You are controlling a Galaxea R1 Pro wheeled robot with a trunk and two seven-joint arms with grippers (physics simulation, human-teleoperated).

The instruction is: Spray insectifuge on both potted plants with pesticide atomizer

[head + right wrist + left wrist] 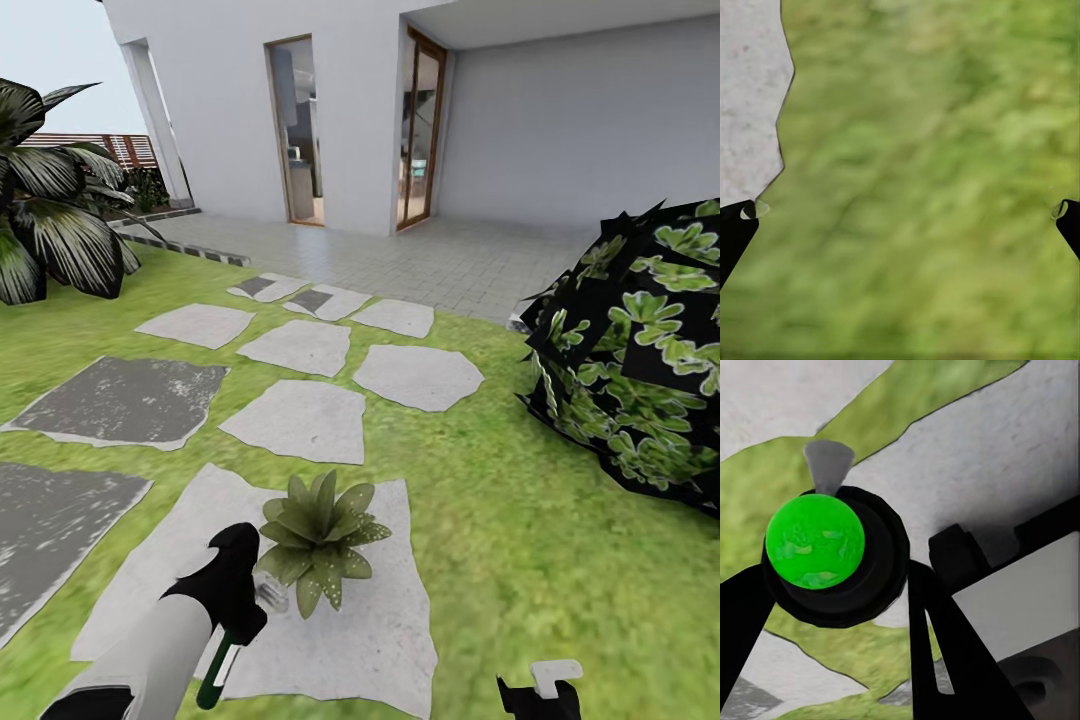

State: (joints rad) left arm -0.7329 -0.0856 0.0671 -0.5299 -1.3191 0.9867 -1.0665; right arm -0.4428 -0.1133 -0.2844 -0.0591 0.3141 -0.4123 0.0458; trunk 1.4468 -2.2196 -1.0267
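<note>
One potted plant, a rosette of pointed speckled green leaves, stands on a pale stepping slab in the lawn, low in the head view. My left gripper is shut on the pesticide atomizer, a green bottle with a black collar, and its grey nozzle sits right beside the plant's leaves. In the left wrist view, black fingers flank the green bottle and the grey nozzle cone. My right gripper hangs open over grass. The second potted plant is out of view.
A big dark-leaved bush rises at the right. A palm stands at the far left, with brown fence behind it. More stepping slabs lead to a paved terrace and the house's glass doors.
</note>
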